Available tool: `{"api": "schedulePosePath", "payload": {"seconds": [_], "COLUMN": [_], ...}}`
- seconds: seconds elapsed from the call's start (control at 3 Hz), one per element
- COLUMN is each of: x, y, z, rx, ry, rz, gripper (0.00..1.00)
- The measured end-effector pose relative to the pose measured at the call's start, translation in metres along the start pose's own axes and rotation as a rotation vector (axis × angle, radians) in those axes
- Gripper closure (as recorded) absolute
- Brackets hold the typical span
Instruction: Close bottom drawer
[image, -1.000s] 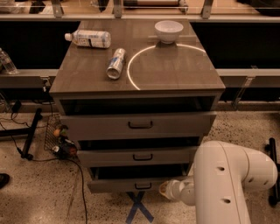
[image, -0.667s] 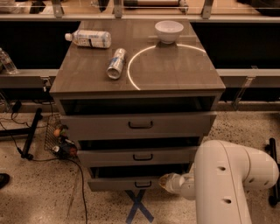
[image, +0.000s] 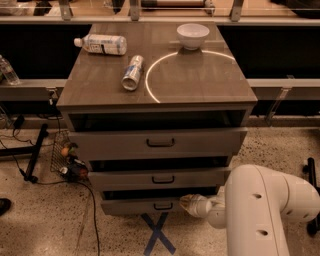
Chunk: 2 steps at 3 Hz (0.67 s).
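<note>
The hand (image: 188, 203) sits at the front of the slightly open bottom drawer (image: 129, 206), just right of its handle (image: 163, 205); how far the hand is open cannot be told.

Grey wood-grain cabinet top (image: 200, 80) carrying a white round bowl (image: 192, 35) at rear right, a clear plastic bottle with a white label (image: 102, 44) lying on its side at rear left, and a silver can (image: 133, 73) lying nearer the front, beside a bright curved line (image: 146, 80). The gripper (image: 186, 202) sits low, by the bottom drawer (image: 140, 206).
</note>
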<state>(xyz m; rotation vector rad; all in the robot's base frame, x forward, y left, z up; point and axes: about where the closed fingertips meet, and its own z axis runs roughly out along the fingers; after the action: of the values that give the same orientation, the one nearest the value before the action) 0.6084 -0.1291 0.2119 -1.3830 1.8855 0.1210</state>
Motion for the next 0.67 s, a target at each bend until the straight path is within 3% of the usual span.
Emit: {"api": "schedulePosePath", "payload": {"seconds": [0.67], "x": [0.016], "y": [0.007], "z": [-0.013], "rx": [0.028], "ry": [-0.031], "rz": [0.048], "gripper": [1.0]}}
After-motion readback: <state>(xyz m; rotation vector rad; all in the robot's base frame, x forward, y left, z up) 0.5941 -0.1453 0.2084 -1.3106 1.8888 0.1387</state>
